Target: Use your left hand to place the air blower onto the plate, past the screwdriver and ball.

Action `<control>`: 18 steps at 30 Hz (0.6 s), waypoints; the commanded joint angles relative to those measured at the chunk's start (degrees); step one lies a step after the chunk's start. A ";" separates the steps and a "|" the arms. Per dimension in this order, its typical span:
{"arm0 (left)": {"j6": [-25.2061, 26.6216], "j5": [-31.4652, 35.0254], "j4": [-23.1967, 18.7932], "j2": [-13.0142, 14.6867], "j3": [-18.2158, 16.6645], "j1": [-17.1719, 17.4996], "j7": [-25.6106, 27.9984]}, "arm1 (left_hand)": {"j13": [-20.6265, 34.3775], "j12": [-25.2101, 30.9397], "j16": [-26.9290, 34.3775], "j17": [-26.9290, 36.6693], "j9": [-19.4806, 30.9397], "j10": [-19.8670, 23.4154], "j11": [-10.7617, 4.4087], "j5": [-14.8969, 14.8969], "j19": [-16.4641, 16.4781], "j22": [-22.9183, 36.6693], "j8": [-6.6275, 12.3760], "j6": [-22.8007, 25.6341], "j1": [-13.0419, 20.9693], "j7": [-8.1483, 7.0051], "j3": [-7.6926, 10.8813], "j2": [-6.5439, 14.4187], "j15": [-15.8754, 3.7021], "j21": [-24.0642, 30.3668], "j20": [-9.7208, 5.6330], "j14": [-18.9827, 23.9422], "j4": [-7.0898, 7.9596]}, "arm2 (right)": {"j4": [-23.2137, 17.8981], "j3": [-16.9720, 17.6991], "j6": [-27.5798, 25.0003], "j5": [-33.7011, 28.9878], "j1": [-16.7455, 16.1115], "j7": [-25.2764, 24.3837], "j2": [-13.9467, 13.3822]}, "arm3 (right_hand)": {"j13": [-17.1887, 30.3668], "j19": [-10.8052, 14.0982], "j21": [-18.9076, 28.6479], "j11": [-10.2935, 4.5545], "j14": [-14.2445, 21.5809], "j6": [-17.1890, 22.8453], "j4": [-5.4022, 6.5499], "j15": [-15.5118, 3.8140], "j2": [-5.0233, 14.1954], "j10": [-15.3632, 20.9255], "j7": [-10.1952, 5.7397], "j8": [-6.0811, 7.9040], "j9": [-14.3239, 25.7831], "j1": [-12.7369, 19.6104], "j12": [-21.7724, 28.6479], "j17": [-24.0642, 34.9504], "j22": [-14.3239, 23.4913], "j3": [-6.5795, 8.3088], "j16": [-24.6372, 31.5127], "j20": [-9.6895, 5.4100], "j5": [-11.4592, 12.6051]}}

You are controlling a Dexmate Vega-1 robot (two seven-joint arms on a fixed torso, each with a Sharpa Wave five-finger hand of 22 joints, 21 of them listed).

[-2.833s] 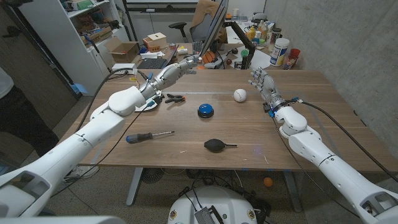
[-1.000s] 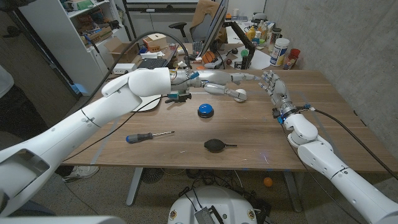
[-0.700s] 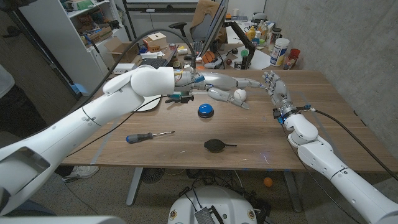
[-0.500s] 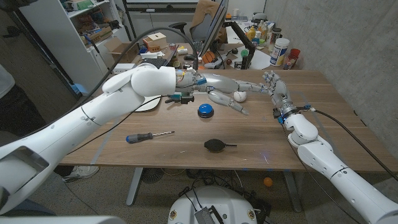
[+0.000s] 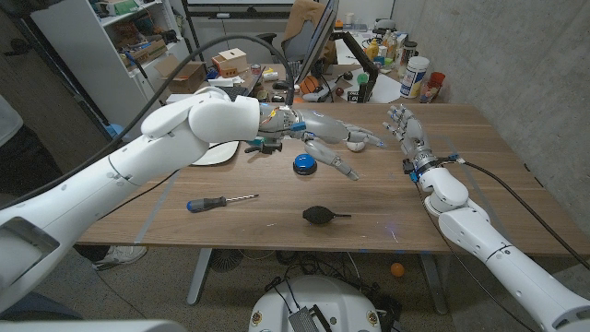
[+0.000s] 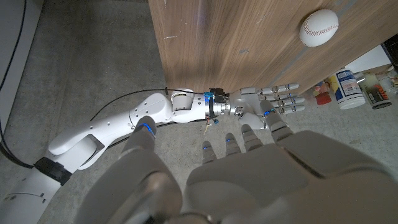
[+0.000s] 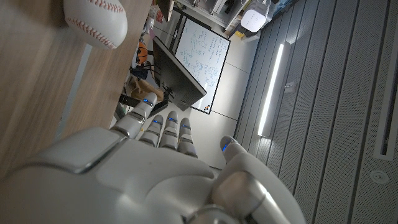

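The black air blower (image 5: 320,215) lies near the table's front edge, nozzle pointing right. To its left is the blue-handled screwdriver (image 5: 219,201). My left hand (image 5: 334,138) hovers open above the table's far middle, fingers spread, holding nothing, well beyond the blower. The baseball (image 5: 356,142) peeks out just behind its fingers; it also shows on the wood in the left wrist view (image 6: 319,27) and the right wrist view (image 7: 96,22). The white plate (image 5: 210,155) sits far left, partly hidden by my left arm. My right hand (image 5: 403,124) stands open at the far right.
A blue button (image 5: 304,164) sits just under my left hand. A black clamp (image 5: 262,145) lies between it and the plate. Bottles and cans (image 5: 417,77) crowd a desk behind the table's far right corner. Shelves and boxes stand at the back left.
My left arm has swung from the far left across the table, and the hand has then come nearer, from over the baseball toward the blue button. The right hand has barely moved.
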 commanded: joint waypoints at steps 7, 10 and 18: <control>3.57 2.74 -1.32 0.19 0.96 -1.15 -4.96 | 0.23 0.67 0.52 0.27 0.14 0.45 0.28 0.27 0.15 0.11 0.36 0.21 2.07 -0.13 0.00 -0.84 0.38 -0.61 0.28 0.50 -0.87 | 0.84 -0.61 -0.42 -0.41 1.04 0.03 0.34 | 0.21 0.69 -0.13 -0.16 0.37 0.59 0.08 -1.92 2.07 0.58 -0.04 -0.14 0.22 -0.39 -0.27 0.15 0.24 0.02 -0.06 -1.94 0.35; 3.29 3.04 -0.82 -0.25 1.63 -1.32 -5.25 | 0.26 0.69 0.54 0.28 0.16 0.49 0.31 0.32 0.11 0.12 0.37 0.23 2.44 -0.14 -0.05 -1.01 0.44 -0.76 0.28 0.62 -0.95 | 1.02 -0.65 -0.41 -0.35 1.15 0.08 0.42 | 0.21 0.74 -0.12 -0.18 0.39 0.56 0.09 -1.87 2.10 0.60 0.00 -0.17 0.22 -0.39 -0.28 0.15 0.23 0.03 -0.06 -1.95 0.36; 2.85 6.04 0.49 -1.75 4.47 -2.12 -7.01 | 0.31 0.70 0.53 0.30 0.18 0.51 0.42 0.40 0.12 0.13 0.40 0.29 3.15 -0.14 -0.13 -1.27 0.44 -1.00 0.26 0.71 -1.05 | 1.62 -0.93 -0.31 -0.37 1.61 0.45 0.61 | 0.22 0.74 -0.14 -0.30 0.39 0.62 0.11 -1.86 2.11 0.62 -0.01 -0.19 0.22 -0.40 -0.32 0.15 0.23 0.00 -0.08 -1.98 0.38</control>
